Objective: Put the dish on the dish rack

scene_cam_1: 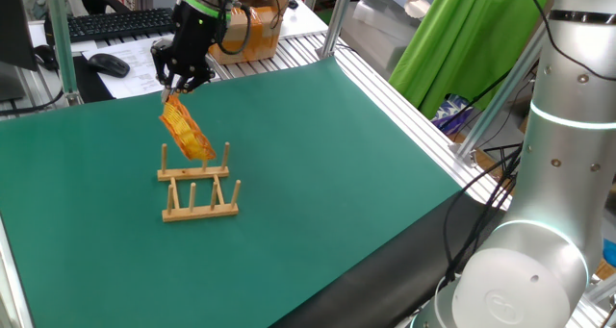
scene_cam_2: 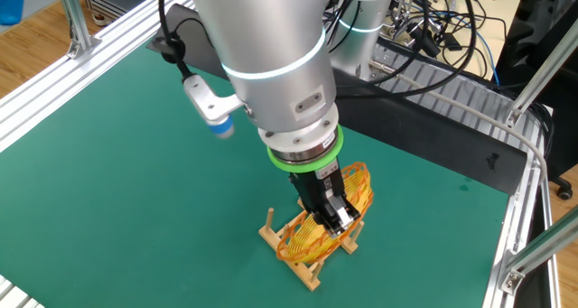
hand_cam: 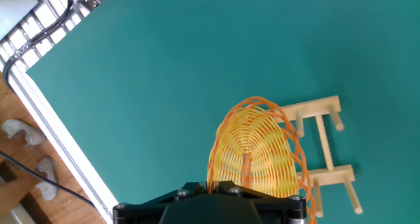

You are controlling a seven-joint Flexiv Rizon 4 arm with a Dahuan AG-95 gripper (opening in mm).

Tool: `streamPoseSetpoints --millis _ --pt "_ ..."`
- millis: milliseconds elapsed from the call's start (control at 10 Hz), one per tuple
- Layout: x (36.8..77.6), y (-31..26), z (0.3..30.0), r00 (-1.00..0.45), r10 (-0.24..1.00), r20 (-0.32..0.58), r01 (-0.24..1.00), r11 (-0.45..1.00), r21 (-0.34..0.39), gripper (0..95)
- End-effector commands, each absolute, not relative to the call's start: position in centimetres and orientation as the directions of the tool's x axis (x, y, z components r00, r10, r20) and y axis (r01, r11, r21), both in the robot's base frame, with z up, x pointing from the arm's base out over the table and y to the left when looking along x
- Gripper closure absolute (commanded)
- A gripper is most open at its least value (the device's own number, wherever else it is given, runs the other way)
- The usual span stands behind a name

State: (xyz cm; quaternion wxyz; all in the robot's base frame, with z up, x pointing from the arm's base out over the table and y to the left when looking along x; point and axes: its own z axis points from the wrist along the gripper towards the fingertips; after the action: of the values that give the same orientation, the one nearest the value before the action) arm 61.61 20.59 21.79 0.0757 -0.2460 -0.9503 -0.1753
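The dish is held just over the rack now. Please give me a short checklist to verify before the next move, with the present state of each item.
1. Tool shut on the rim of the dish: ok.
2. Dish on edge, tilted, not flat: ok.
3. Lower edge of the dish at the dish rack, near the far row of pegs: ok.
4. Lower edge seated in a gap between pegs: cannot tell; the fixed views hide it and the hand view does not reach it.
5. Rack standing upright on the green mat: ok.
6. Mat beside the rack free of other things: ok.
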Motion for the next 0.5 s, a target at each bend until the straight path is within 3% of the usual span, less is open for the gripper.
streamPoseSetpoints --millis 100,300,500 --pt "61.59 20.72 21.64 -0.858 0.464 0.221 0.514 0.781 0.355 95.0" --pt "61.83 21.06 21.15 -0.846 0.490 0.208 0.530 0.740 0.414 95.0" --pt "61.83 21.16 21.07 -0.843 0.498 0.205 0.535 0.729 0.427 95.0"
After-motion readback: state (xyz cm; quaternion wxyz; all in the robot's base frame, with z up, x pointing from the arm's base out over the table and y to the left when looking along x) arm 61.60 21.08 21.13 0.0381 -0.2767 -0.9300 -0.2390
